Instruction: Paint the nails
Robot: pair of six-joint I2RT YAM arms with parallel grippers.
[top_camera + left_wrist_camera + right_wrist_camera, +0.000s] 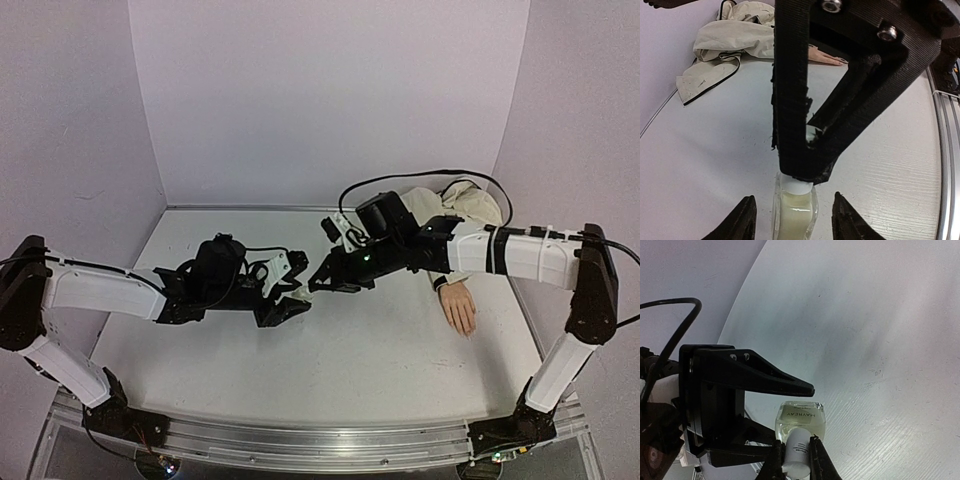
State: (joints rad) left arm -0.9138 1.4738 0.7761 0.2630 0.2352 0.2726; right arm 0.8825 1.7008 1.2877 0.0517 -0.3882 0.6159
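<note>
Two holds are needed to open the bottle [794, 210] cleanly, I judge. Its glass body should be pinned squarely on the flat sides so it cannot spin or tip. Only then should the white cap [799, 187] be twisted and drawn straight off, bringing the brush out without smearing the neck.

Nearest the bases, the left gripper [288, 306] straddles the sideways bottle. Its jaws stand apart, with bare table [330, 380] showing on either side of the glass, so it grips nothing. Just beyond it, the right gripper [796, 462] reaches in from the opposite side, its jaws clamped together on the white cap.

Well apart to the right lies the mannequin hand [459, 305], with its beige sleeve [470, 203] bunched behind it toward the back wall. The nails [466, 327] sit at its fingertips, pointing toward the near edge. They are too small here to judge.
</note>
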